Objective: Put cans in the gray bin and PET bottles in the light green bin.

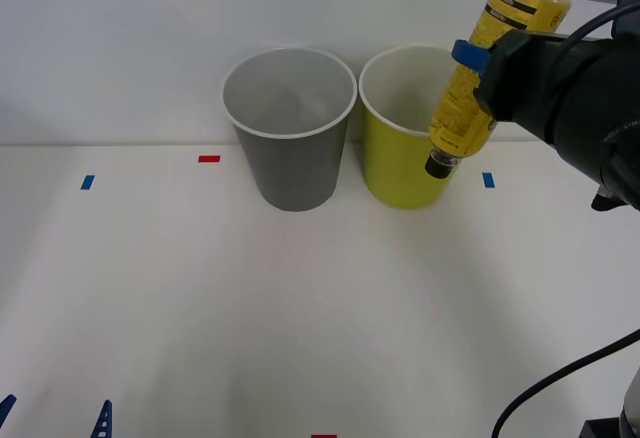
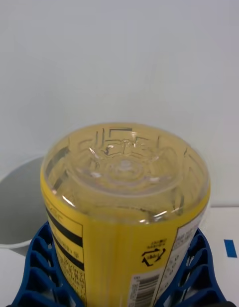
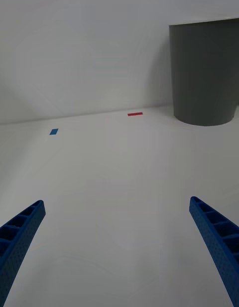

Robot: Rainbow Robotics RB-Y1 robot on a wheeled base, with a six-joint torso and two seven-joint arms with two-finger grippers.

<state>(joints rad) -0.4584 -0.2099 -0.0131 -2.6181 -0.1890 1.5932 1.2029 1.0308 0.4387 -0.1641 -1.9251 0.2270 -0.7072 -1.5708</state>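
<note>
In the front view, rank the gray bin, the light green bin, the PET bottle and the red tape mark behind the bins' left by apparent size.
1. gray bin and light green bin: same shape, look alike; the green one is partly hidden.
2. PET bottle, held cap-down in the right pincer, nearer the camera, so it looks larger than it is.
3. red tape mark.

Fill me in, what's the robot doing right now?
The right gripper holds the yellow-labelled bottle upside down, cap toward the table, in the air by the near right rim of the light green bin. It isn't inside yet. The gray bin stands just left of the green one. The left gripper hangs open and idle low over the table, near the front left.
</note>
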